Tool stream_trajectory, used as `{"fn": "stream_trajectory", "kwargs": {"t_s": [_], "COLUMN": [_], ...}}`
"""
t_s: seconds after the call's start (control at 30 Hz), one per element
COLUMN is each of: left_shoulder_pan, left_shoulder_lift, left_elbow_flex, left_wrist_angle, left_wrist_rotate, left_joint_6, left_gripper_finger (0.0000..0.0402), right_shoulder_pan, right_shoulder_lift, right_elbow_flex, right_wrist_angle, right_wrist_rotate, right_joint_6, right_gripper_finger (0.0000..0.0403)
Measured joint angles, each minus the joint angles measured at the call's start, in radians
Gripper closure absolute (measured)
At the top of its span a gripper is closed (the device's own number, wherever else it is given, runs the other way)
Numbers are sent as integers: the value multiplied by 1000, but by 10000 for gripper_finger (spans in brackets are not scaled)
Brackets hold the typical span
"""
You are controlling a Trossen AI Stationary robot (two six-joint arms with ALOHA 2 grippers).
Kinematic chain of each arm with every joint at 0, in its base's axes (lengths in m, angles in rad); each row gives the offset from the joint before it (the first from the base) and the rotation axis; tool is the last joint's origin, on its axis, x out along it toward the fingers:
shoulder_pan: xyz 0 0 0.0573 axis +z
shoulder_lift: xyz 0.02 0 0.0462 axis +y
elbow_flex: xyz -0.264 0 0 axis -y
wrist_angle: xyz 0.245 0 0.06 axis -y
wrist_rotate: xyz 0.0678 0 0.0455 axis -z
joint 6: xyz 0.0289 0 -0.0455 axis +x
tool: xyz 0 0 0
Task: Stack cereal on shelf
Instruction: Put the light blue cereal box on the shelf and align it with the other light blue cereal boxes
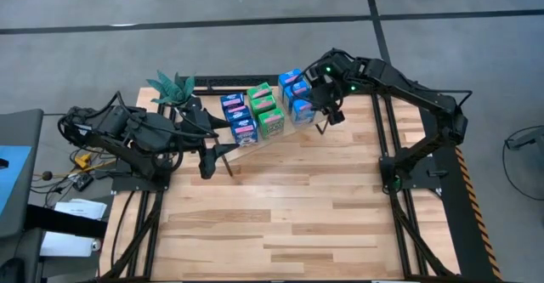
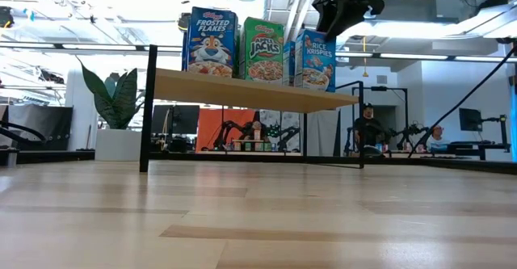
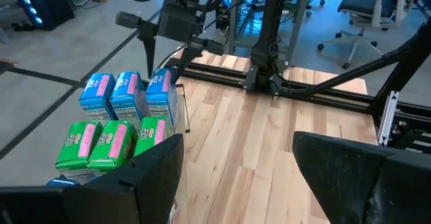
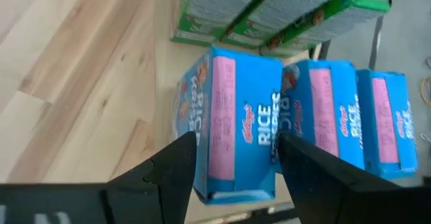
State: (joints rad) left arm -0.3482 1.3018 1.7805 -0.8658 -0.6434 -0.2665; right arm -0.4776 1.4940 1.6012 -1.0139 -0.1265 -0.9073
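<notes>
- We see nine cereal boxes point(image 1: 263, 110) standing upright on the shelf point(image 2: 266, 98), at the far side of the tabletop point(image 1: 280, 206).
- From above they form three rows of three: dark blue on the left point(image 1: 238, 118), green in the middle point(image 1: 266, 110), light blue on the right point(image 1: 296, 94).
- In the low view the front boxes read Frosted Flakes point(image 2: 209, 40), Apple Jacks point(image 2: 263, 50) and Rice Krispies point(image 2: 315, 60), side by side.
- The shelf board stands on thin black legs point(image 2: 149, 107).
- The right claw point(image 1: 330, 119) sits just past the near light blue box point(image 4: 232, 126), above the shelf's right end.
- In its wrist view its two fingers point(image 4: 168, 177) straddle that Rice Krispies box with no visible gap on either side; we read the claw as part open and can't tell whether it grips the box.
- The left claw point(image 1: 218, 160) waits over the tabletop, near the shelf's left end, its fingers point(image 3: 151, 173) spread wide and empty.
- A potted plant point(image 1: 172, 88) stands beyond the shelf's left end.
- In the low view a person point(image 2: 367, 128) is in the room behind.
</notes>
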Motion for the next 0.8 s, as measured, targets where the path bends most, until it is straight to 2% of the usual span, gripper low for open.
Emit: {"fn": "stream_trajectory", "kwargs": {"t_s": [0.33, 0.8], "left_shoulder_pan": [0, 0], "left_shoulder_lift": [0, 0], "left_elbow_flex": [0, 0], "left_wrist_angle": [0, 5], "left_wrist_rotate": [0, -1], "left_joint_6": [-1, -5], "left_gripper_finger": [134, 134], "right_shoulder_pan": [8, 13], "right_shoulder_lift": [0, -3], "right_elbow_flex": [0, 31], "right_wrist_angle": [3, -27], "right_wrist_rotate": [47, 48], "right_joint_6": [19, 58], "right_gripper_finger": [168, 168]}}
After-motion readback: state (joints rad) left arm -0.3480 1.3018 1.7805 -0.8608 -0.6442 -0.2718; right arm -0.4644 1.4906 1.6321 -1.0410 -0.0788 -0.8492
